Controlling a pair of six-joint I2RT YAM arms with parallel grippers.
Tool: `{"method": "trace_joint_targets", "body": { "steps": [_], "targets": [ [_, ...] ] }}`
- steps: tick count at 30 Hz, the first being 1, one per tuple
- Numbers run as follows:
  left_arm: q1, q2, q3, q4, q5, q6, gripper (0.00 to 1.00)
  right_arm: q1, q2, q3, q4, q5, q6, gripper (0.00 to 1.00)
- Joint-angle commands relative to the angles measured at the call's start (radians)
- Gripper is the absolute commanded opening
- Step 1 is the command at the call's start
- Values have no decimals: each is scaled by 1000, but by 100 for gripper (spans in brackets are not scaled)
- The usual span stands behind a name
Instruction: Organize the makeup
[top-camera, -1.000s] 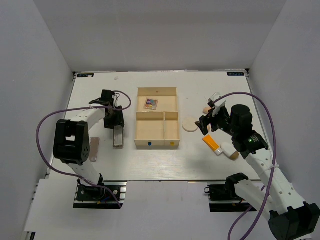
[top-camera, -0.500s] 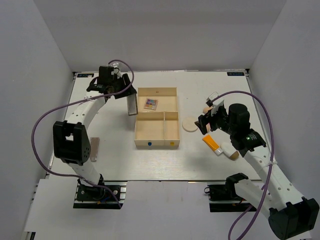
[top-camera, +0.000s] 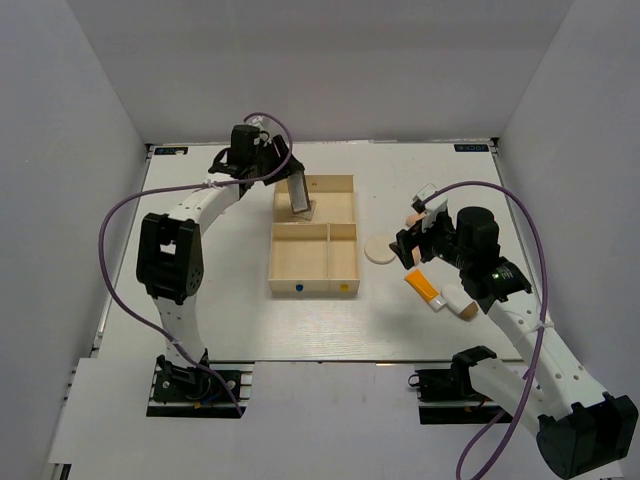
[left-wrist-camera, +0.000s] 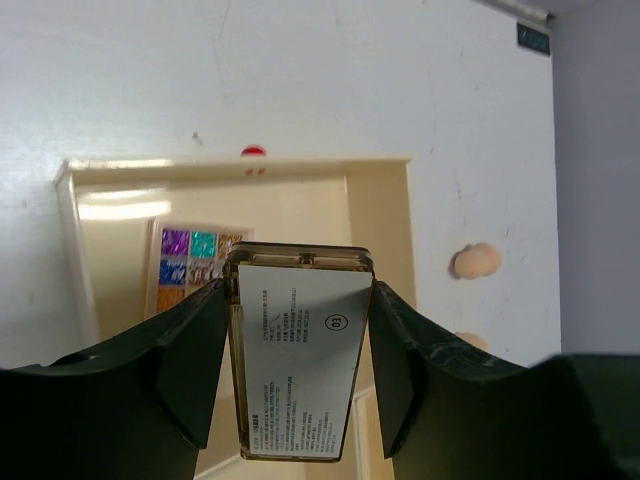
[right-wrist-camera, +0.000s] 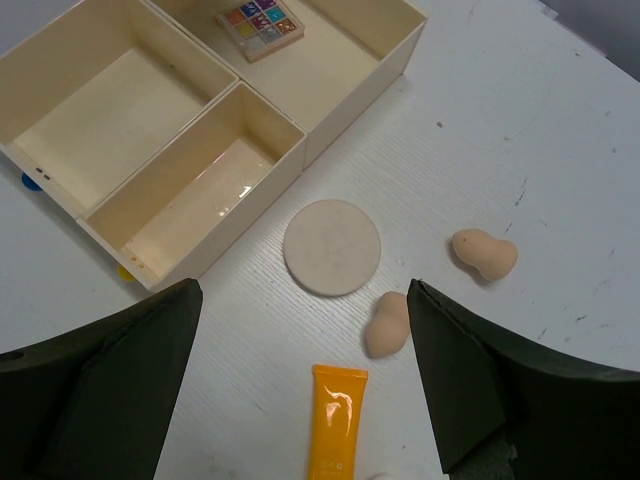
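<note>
- Left gripper (left-wrist-camera: 300, 298) is clamped on a flat rectangular palette (left-wrist-camera: 300, 390), one finger on each long edge. The palette's printed label side, marked "03", faces the wrist camera.
- From above, this palette hangs tilted over the far, wide compartment of the pale wooden tray (right-wrist-camera: 360, 95). Whether its lower end touches the compartment floor cannot be told.
- A small eyeshadow set (right-wrist-camera: 260, 20) with coloured squares lies flat in that same far compartment, directly beneath the held palette.
- The tray's two near compartments hold nothing.
- Right gripper (top-camera: 410, 247) hovers above the white table (top-camera: 240, 320) to the right of the tray. Its fingers are spread wide with nothing between them.
- A cream round pad (right-wrist-camera: 332, 247) lies on the table just beside the tray's right wall, not touching it.
- One peach sponge (right-wrist-camera: 386, 324) lies close to the pad's right edge, and the second peach sponge (right-wrist-camera: 485, 254) lies a little farther back, apart from the first.
- An orange tube (right-wrist-camera: 337, 420) lies flat nearer the arm bases than the pad and the first sponge.
- A white bottle (top-camera: 458, 297) with a brown cap lies on its side just right of the tube.
</note>
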Motion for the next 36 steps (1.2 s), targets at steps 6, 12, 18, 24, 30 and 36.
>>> {"method": "trace_joint_targets", "body": {
  "steps": [6, 12, 18, 24, 30, 36],
  "targets": [
    [-21, 46, 84, 62, -127, -63, 31, 12, 3, 6, 44, 2, -13, 89],
    [-32, 95, 91, 48, -159, -57, 57, 18, 0, 4, 45, 5, -15, 89],
    [-50, 94, 93, 20, -180, -24, 80, 18, 1, 3, 45, 7, -15, 89],
    [-60, -20, 72, -43, -220, 41, 83, 18, -5, 3, 41, 8, -16, 89],
    [-23, -274, -190, -174, -492, 88, 87, 24, -37, 6, 30, -12, -16, 89],
    [-14, -464, -301, -508, -726, -67, 98, 37, -94, -2, 25, -31, -16, 89]
  ]
}}
